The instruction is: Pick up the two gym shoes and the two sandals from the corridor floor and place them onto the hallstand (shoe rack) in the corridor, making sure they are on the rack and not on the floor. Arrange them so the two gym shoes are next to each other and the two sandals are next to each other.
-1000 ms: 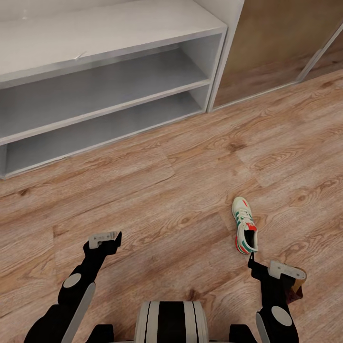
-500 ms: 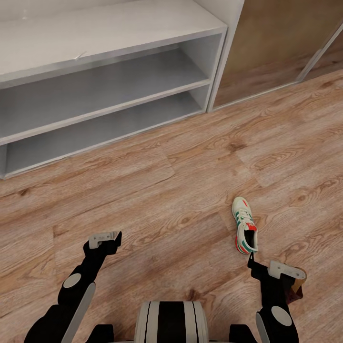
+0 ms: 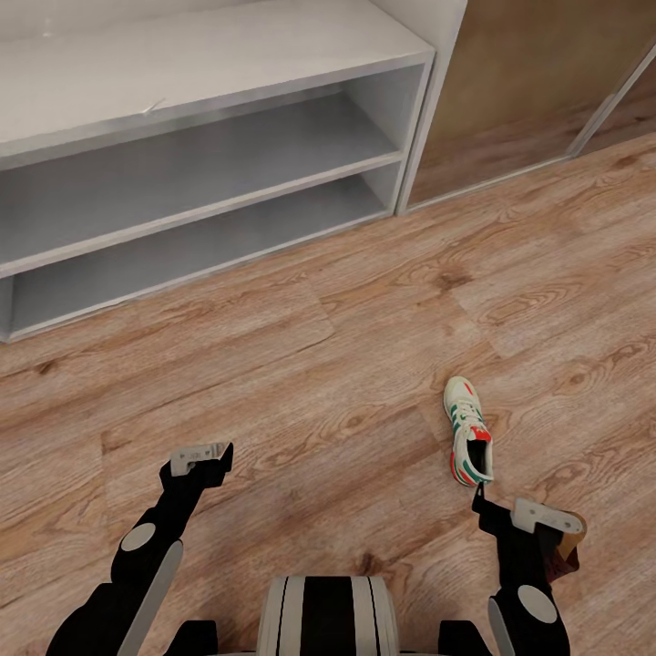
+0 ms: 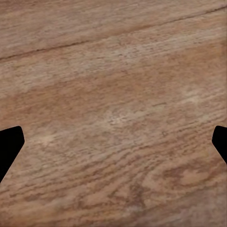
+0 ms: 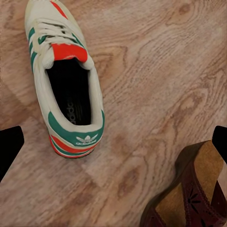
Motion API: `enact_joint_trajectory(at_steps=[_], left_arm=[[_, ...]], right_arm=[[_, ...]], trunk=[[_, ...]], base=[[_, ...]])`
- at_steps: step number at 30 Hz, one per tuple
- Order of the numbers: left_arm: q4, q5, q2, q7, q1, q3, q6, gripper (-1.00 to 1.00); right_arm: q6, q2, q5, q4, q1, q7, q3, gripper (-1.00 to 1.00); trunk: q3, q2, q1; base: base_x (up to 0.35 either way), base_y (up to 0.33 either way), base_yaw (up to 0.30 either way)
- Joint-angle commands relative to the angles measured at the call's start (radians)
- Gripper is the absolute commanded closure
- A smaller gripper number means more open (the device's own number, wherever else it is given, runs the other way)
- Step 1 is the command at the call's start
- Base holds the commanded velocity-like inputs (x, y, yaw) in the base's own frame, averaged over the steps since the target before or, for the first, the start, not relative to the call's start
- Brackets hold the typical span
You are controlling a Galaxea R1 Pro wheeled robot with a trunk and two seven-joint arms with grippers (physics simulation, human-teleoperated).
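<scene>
Nothing much is shifting since 1 second ago: only my right arm is creeping a touch nearer my trunk, while the camera and the shoe are keeping their places. Starting at the left, the hallstand is standing against the far edge of the corridor floor, both shelf compartments bare. My left gripper is hovering over bare planks near the floor's near edge, jaws spread wide, its fingertips showing at the margins of the wrist view with nothing between them. Moving right, 1 gym shoe is lying upright on the floor, well apart from the hallstand, toe pointing toward it. My right gripper is hanging just behind its heel, jaws also wide and holding nothing. A sandal is lying just beside that heel. To grip well, I am judging I should centre over the gym shoe's heel collar, straddle 1 side wall, and stay off the sandal.
</scene>
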Motion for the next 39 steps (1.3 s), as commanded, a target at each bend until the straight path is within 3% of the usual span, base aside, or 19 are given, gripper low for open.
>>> enact_joint_trajectory(at_steps=[1, 17, 22, 26, 33, 39], left_arm=[[-0.001, 0.010, 0.001, 0.009, 0.000, -0.003, 0.003, -1.00], [-0.001, 0.011, 0.001, 0.008, 0.000, -0.004, 0.003, -1.00], [0.000, 0.012, 0.001, 0.007, -0.001, -0.005, 0.003, -1.00], [0.000, 0.012, 0.001, 0.006, -0.001, -0.006, 0.003, -1.00], [0.000, 0.012, 0.001, 0.007, -0.001, -0.029, 0.003, -1.00], [0.000, 0.011, 0.001, 0.007, -0.001, -0.037, 0.003, -1.00]], right_arm=[[0.008, 0.001, 0.004, -0.002, 0.000, -0.003, 0.001, -1.00], [0.009, -0.001, -0.001, -0.002, 0.000, 0.008, -0.001, -1.00], [0.009, -0.008, -0.003, -0.002, 0.000, 0.073, -0.004, -1.00], [0.010, -0.038, -0.005, -0.003, 0.000, 0.159, -0.005, -1.00], [0.034, -0.111, -0.009, -0.002, 0.000, 0.193, -0.006, -1.00], [0.088, -0.122, -0.029, -0.002, -0.001, 0.234, -0.007, -1.00]], trunk=[[-0.001, 0.000, 0.000], [-0.001, 0.000, 0.000], [-0.001, 0.000, 0.000], [-0.001, 0.000, 0.000], [-0.001, 0.000, 0.000], [-0.001, 0.000, 0.000]], base=[[0.000, 0.000, 0.000], [0.000, 0.000, 0.000], [0.000, 0.000, 0.000], [0.000, 0.000, 0.000], [0.000, 0.000, 0.000], [0.000, 0.000, 0.000]])
